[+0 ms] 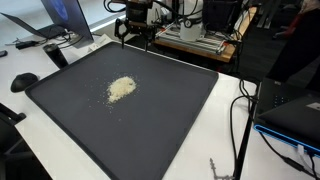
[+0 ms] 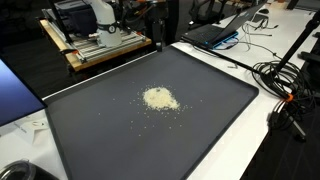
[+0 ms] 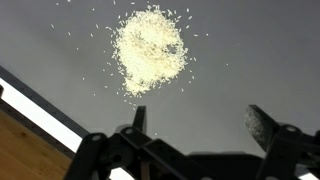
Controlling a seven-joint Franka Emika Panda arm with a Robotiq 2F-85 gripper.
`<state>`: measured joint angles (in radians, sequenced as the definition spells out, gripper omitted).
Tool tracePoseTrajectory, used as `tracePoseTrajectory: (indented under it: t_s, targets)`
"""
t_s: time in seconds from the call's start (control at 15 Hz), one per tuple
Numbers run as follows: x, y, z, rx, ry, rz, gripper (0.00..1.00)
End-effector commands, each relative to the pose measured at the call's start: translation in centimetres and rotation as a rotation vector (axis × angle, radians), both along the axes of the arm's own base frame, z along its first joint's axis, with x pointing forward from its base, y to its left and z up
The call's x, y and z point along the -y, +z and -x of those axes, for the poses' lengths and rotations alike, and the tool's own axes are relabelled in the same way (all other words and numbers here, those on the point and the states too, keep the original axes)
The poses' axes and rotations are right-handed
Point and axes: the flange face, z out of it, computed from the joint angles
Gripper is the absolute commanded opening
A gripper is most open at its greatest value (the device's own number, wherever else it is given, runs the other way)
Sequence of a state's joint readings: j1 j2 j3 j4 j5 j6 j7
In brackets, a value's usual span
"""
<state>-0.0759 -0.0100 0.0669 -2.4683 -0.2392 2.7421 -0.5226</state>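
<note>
A small pile of pale grains (image 1: 121,88) lies on a large dark grey tray (image 1: 180,100); it also shows in the other exterior view (image 2: 158,98) and in the wrist view (image 3: 150,48), with loose grains scattered around it. My gripper (image 3: 200,118) is open and empty, its two fingers spread wide above bare tray surface, short of the pile. In an exterior view the gripper (image 1: 133,33) hangs over the tray's far edge.
The tray (image 2: 215,95) rests on a white table. A laptop (image 1: 62,22) and a mouse (image 1: 23,81) sit beside it. A wooden bench with equipment (image 2: 95,45) stands behind. Cables (image 2: 285,80) and another laptop (image 2: 215,32) lie at the side.
</note>
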Motion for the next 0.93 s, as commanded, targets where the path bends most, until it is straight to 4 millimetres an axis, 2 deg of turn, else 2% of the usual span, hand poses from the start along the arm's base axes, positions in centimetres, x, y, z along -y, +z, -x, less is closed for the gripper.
tracePoseTrajectory:
  t_s: [0.0, 0.47, 0.73, 0.87]
  targets:
    - [2.2, -1.9, -2.9, -0.074, 0.152, 0.036, 1.00]
    - [7.3, -5.0, -6.4, -0.177, 0.338, 0.011, 1.00]
    - [9.7, -7.2, -7.2, -0.213, 0.325, 0.015, 1.00]
    - [10.2, -8.5, -7.2, -0.210, 0.306, -0.001, 1.00]
